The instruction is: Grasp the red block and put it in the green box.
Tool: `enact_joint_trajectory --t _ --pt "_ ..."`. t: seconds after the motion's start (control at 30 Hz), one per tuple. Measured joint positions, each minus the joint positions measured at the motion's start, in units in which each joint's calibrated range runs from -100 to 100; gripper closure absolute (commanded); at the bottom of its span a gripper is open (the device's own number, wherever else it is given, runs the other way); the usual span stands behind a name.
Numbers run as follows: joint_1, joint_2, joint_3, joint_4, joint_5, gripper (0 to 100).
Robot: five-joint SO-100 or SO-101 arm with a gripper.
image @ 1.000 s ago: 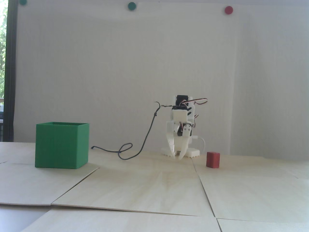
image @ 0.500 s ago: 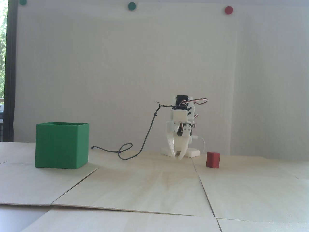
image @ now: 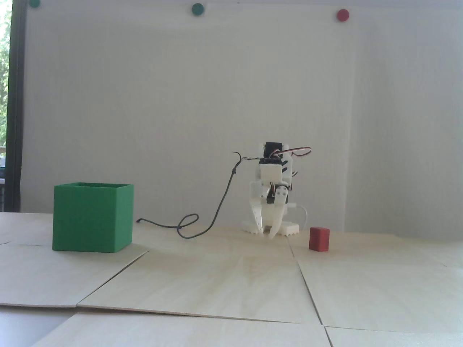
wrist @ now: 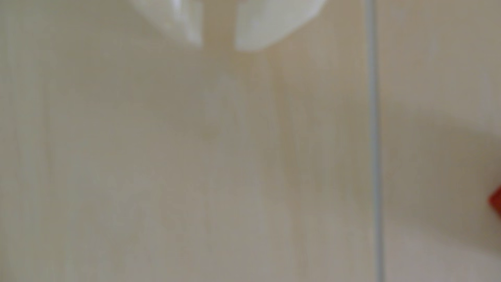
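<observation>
The red block (image: 319, 238) stands upright on the wooden table, right of centre in the fixed view. Only its corner (wrist: 496, 203) shows at the right edge of the blurred wrist view. The green box (image: 92, 217) sits far off at the left, open side up. My white gripper (image: 266, 234) hangs point-down just above the table in front of the arm's base, a short way left of the block and apart from it. In the wrist view the gripper (wrist: 218, 46) shows a narrow gap between its tips, with nothing in it.
A dark cable (image: 217, 209) loops over the table between the box and the arm, and a white cable (image: 303, 213) runs behind the base. Panel seams (image: 304, 278) cross the tabletop. A wall stands close behind the arm.
The gripper has stayed where it was, just above the table. The red block and the green box have not moved.
</observation>
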Motion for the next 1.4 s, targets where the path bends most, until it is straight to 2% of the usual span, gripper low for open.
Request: enact_joint_trajectory --t 0.17,0.33,0.43,0.53,0.67,0.83,1.0,1.2,1.4 --pt "-3.59 0.0 0.0 0.0 -0.15 98" --pt "-15.21 -0.25 0.0 0.0 -0.26 98" --pt "-23.84 -0.25 -2.06 0.58 -2.11 98" --pt "-31.41 -0.25 -6.71 0.92 -6.37 97" --pt "-36.61 0.5 -15.67 0.92 -8.89 97" --pt "-37.45 11.54 -25.87 0.92 -10.12 97" --pt "-36.61 30.64 -42.97 1.0 -11.35 97" --pt "-28.66 56.95 -63.92 2.5 -11.51 97" --pt "-23.16 77.79 -76.37 2.5 -11.51 97"
